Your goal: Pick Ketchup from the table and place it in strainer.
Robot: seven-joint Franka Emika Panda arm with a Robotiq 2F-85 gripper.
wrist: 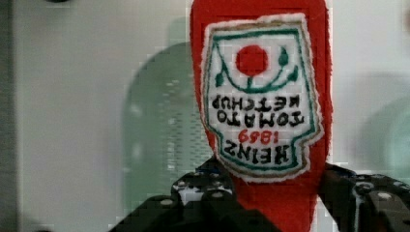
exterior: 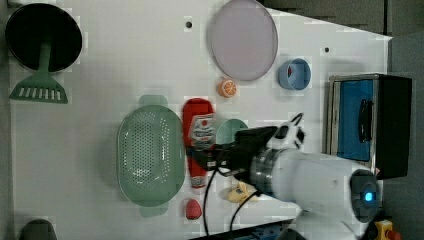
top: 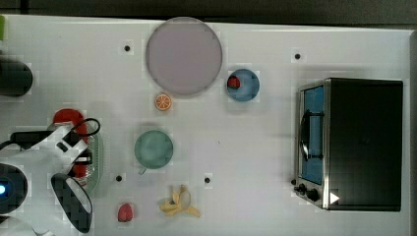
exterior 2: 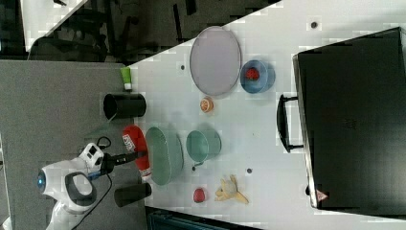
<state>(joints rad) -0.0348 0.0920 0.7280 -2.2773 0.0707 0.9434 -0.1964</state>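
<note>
The Ketchup [exterior: 199, 131] is a slim red bottle with a white label. It hangs lengthwise in the air beside and partly over the strainer [exterior: 150, 155], a pale green oval basket with a dotted bottom. My gripper [exterior: 202, 159] is shut on the bottle's middle. The wrist view has the Ketchup [wrist: 261, 96] between my two black fingers [wrist: 193, 195], with the strainer [wrist: 154, 135] blurred below it. In the top view my arm covers most of the Ketchup [top: 69, 118] and the strainer [top: 97, 162]. The right view puts the Ketchup [exterior 2: 135, 143] just at the right view's left of the strainer [exterior 2: 163, 155].
A green cup [top: 154, 149] stands close to the strainer. Farther off are an orange slice [top: 163, 102], a lilac plate [top: 183, 55], a blue cup [top: 243, 85] holding a strawberry, a banana peel [top: 180, 202], a loose strawberry [top: 125, 212] and a toaster oven [top: 354, 142].
</note>
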